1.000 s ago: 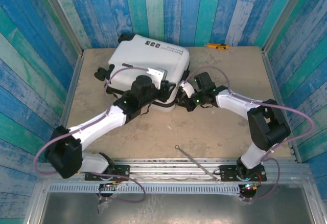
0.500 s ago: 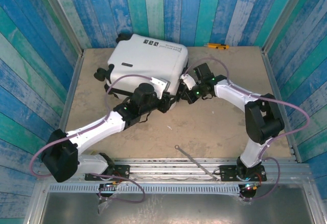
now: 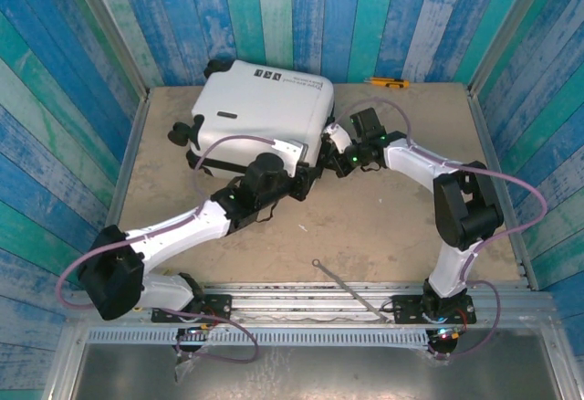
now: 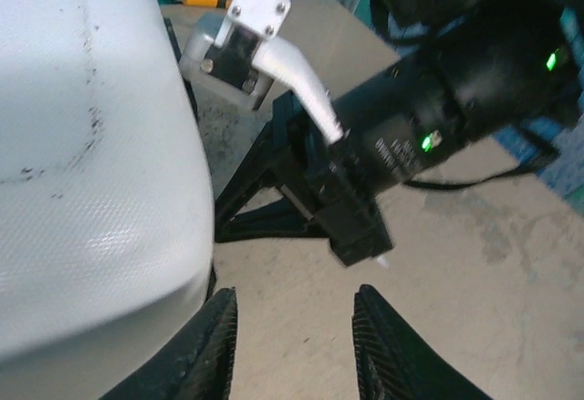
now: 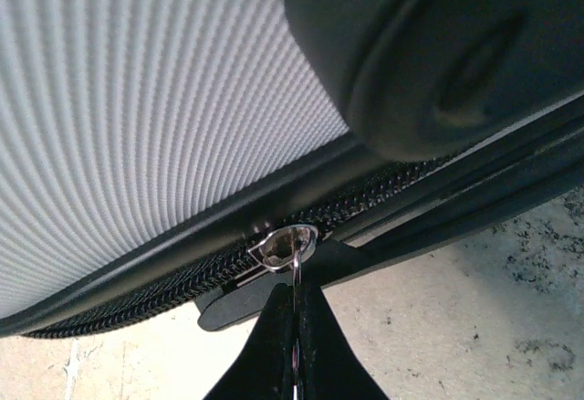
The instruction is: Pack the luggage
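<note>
The luggage (image 3: pixel 260 112) is a white hard-shell suitcase lying flat and closed at the back left of the table. In the right wrist view its ribbed shell (image 5: pixel 137 99) sits above a black zipper track. My right gripper (image 5: pixel 297 327) is shut on the metal zipper pull (image 5: pixel 285 243), at the case's right side (image 3: pixel 330 151). My left gripper (image 4: pixel 295 304) is open over bare table, nothing between its fingers. It sits just off the case's near right corner (image 4: pixel 91 190), and from above (image 3: pixel 310 176) it lies close to the right gripper.
A yellow-handled tool (image 3: pixel 386 82) lies at the table's back edge. A thin metal rod (image 3: pixel 342 281) rests near the front rail. The case's black wheels (image 3: pixel 187 132) stick out on its left. Painted plank walls close in three sides.
My right gripper has moved toward the back along the case's right side with the zipper pull. My left gripper moved toward the front and its fingers narrowed a little.
</note>
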`<state>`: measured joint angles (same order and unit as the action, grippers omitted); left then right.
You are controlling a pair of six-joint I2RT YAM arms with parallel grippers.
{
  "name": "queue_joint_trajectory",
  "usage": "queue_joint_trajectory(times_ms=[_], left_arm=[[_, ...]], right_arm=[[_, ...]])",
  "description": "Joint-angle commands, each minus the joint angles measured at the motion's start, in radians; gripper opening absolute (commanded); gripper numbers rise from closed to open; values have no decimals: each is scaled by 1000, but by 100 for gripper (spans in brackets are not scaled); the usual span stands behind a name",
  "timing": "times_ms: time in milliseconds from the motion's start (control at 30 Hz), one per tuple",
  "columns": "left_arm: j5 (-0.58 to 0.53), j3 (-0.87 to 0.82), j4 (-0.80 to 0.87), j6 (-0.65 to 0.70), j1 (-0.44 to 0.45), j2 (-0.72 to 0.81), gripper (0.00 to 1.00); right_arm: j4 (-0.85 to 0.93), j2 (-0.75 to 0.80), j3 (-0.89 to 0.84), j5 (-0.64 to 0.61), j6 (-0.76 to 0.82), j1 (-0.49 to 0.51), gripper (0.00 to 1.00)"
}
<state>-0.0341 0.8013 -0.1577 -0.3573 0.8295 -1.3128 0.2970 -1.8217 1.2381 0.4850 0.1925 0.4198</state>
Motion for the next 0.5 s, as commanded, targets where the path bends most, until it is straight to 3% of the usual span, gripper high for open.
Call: queue_joint_trajectory(times_ms=[0, 233, 467], left_arm=[[-93, 34, -118, -90, 56, -65, 36], [-291, 219, -5, -198, 188, -248, 25], [-547, 204, -23, -428, 191, -322, 8]], right_arm=[[-141, -11, -12, 26, -56, -13, 1], [-141, -22, -4, 24, -93, -31, 0], [-165, -26, -17, 58, -126, -56, 0]])
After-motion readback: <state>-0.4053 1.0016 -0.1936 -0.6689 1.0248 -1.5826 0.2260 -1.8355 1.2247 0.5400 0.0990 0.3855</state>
